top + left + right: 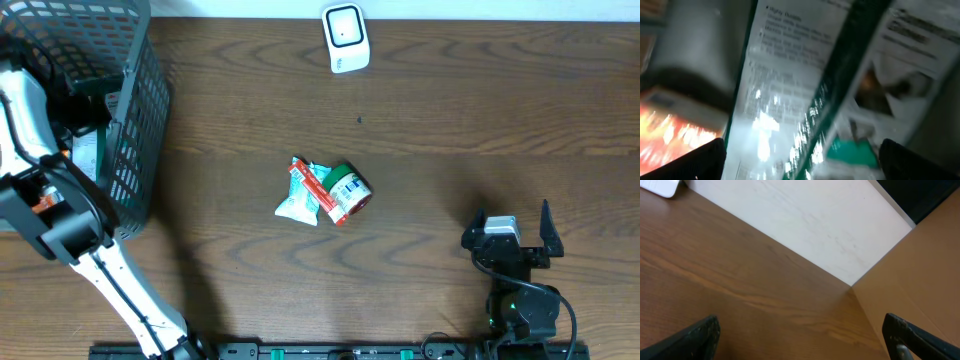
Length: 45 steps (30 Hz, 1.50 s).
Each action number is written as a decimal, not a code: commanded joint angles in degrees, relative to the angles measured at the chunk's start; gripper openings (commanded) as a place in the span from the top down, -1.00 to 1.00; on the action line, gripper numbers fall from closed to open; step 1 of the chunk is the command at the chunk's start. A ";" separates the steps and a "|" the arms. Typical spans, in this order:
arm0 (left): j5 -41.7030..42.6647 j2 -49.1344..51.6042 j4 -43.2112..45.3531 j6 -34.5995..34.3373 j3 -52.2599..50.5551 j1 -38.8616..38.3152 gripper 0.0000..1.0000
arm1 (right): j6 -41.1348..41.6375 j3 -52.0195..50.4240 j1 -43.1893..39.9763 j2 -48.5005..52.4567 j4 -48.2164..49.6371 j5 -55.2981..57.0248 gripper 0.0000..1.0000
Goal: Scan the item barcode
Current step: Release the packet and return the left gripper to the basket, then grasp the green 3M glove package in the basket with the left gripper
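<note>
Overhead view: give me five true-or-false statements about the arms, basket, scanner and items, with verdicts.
1. The white scanner stands at the far edge of the table. True.
2. The left arm reaches into the gray basket. True.
3. The right gripper holds a packet. False: its fingers are open and empty.
4. The packaged items at mid-table touch the scanner. False: they lie well apart from it.
5. The basket stands on the robot's right. False: it is on its left.
</note>
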 commanded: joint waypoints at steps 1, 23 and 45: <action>-0.39 1.33 1.42 1.77 -0.22 0.35 -0.96 | -0.37 -0.02 0.39 -0.22 -0.22 0.55 -0.98; 4.39 1.09 8.63 1.75 -12.74 0.35 -0.15 | -0.37 -0.02 0.39 -0.22 -0.22 0.55 -0.99; 5.31 -10.51 9.77 1.79 -12.31 0.35 -0.55 | -0.37 -0.02 0.39 -0.22 -0.22 0.55 -0.99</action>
